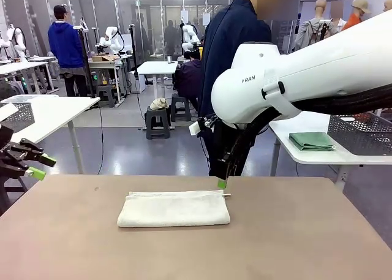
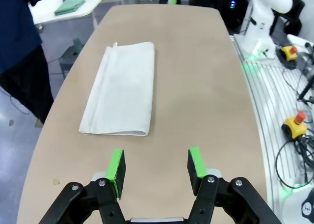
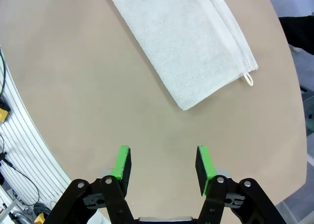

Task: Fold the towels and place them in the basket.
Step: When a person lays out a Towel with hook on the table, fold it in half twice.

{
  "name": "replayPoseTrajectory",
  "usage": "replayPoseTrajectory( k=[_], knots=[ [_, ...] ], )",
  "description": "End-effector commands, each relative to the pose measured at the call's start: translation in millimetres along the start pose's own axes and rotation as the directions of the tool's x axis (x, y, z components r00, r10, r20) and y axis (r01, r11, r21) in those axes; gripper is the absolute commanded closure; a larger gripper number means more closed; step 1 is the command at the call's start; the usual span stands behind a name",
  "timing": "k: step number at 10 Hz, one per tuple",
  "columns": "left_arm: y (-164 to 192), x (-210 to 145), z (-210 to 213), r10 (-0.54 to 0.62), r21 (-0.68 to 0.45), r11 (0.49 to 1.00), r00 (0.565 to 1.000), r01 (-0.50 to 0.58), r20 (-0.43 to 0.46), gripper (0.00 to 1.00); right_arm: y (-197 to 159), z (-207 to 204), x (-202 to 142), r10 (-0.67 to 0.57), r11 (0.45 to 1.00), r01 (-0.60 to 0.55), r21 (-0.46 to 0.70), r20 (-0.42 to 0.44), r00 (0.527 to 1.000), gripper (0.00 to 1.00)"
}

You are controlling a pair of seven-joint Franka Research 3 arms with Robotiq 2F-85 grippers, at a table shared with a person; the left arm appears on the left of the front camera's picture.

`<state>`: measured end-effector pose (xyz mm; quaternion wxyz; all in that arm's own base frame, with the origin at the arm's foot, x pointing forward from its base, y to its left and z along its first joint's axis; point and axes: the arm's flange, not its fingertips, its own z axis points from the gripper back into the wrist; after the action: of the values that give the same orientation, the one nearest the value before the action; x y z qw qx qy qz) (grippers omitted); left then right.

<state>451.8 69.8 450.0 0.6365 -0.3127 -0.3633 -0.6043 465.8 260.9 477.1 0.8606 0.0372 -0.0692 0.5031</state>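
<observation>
Brown table [image 1: 294,243], person [image 1: 229,41] beyond

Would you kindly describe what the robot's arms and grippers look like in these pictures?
The right arm has a smooth, rounded white shell with small dark lettering near its joint and black parts beneath it. The left gripper and the right gripper look alike: black, with bolted link-bar fingers that end in flat, bright green pads.

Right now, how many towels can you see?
2. The white towel lies folded on the brown table. The green towel lies on the white table beyond, at the right, beside the basket. More may be hidden.
</observation>
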Motion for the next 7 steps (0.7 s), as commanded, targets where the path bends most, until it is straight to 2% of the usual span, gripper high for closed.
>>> replayPoseTrajectory(
  k=[1, 3, 4, 5, 6, 7],
  knots=[
    [13.2, 0.5, 5.7, -0.033, -0.029, 0.999, 0.999, 0.034, 0.035, 0.34, -3.1, -0.9, 0.2, 0.021, 1.0, -0.021, -0.009, 0.002, 1.0, 0.33],
    [4.7, -0.8, -0.1, -0.013, -0.016, 1.0, 1.0, 0.013, 0.006, 0.34, -0.1, 0.0, 0.0, 0.0, 1.0, 0.0, 0.0, 0.0, 1.0, 0.33],
    [4.7, -0.8, -0.1, -0.013, -0.016, 1.0, 1.0, 0.013, 0.006, 0.34, 0.6, 1.9, -1.0, -0.021, 1.0, 0.021, -0.009, 0.028, 0.999, 0.33],
    [4.7, -0.8, -0.1, -0.013, -0.016, 1.0, 1.0, 0.013, 0.006, 0.34, 0.2, 4.3, -2.1, -0.09, 0.996, 0.09, -0.013, 0.041, 0.995, 0.33],
    [4.7, -0.8, -0.1, -0.013, -0.016, 1.0, 1.0, 0.013, 0.006, 0.34, -0.3, 6.6, -2.3, -0.24, 0.971, 0.24, 0.0, 0.032, 0.97, 0.33],
    [4.7, -0.8, -0.1, -0.013, -0.016, 1.0, 1.0, 0.013, 0.006, 0.34, 5.0, 7.6, -1.5, -0.443, 0.895, 0.442, -0.063, -0.001, 0.896, 0.33]
  ],
)
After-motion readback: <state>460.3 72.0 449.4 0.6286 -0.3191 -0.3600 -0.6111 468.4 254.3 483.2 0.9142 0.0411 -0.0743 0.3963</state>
